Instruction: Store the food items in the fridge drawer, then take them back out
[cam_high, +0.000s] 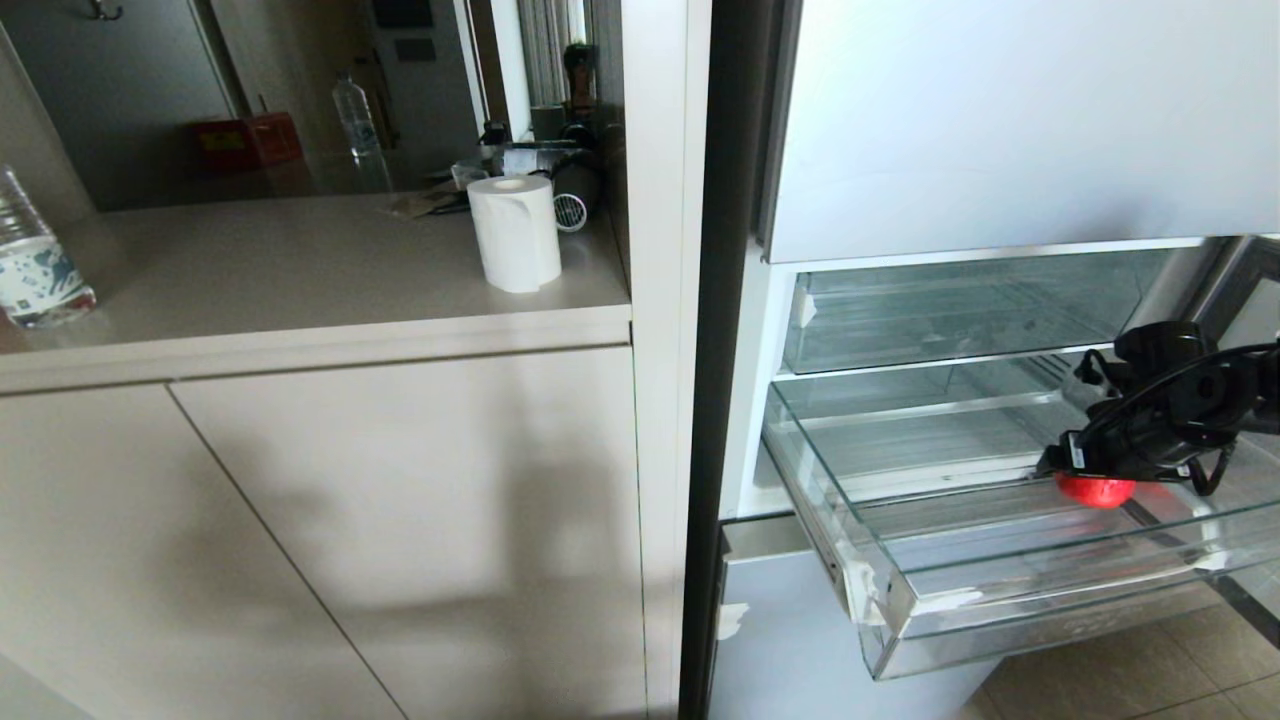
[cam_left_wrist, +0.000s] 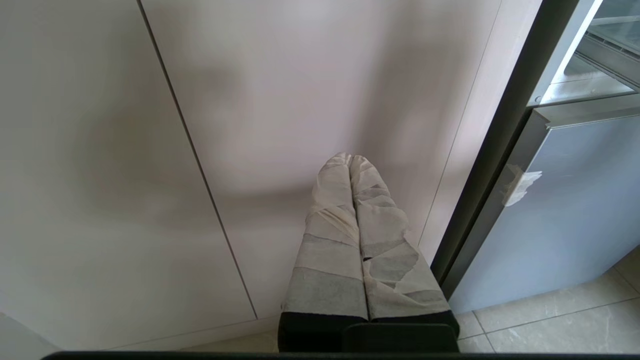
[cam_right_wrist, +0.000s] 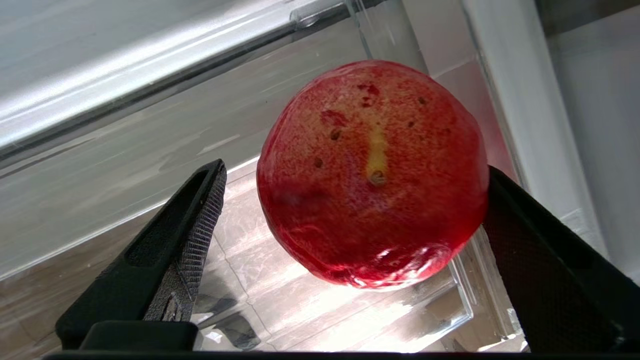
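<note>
The fridge (cam_high: 1000, 120) stands on the right with its wide clear fridge drawer (cam_high: 1000, 600) pulled out. A round glossy red fruit (cam_high: 1097, 490), one of the food items, lies inside at the drawer's right side. My right gripper (cam_high: 1100, 472) reaches down over it. In the right wrist view the fruit (cam_right_wrist: 372, 175) rests on the clear drawer bottom (cam_right_wrist: 300, 300) between the spread black fingers (cam_right_wrist: 200, 220): a gap shows on one side, and the other finger is at its skin. My right gripper (cam_right_wrist: 355, 170) is open. My left gripper (cam_left_wrist: 349, 159), with taped fingers pressed together, hangs parked before the cabinet.
A shallower clear drawer (cam_high: 950, 310) sits above the open one. Left of the fridge is a beige counter (cam_high: 300, 270) with a paper roll (cam_high: 515, 232) and water bottles (cam_high: 35, 265), and cabinet doors (cam_high: 400, 520) below. Tiled floor (cam_high: 1150, 670) lies under the drawer.
</note>
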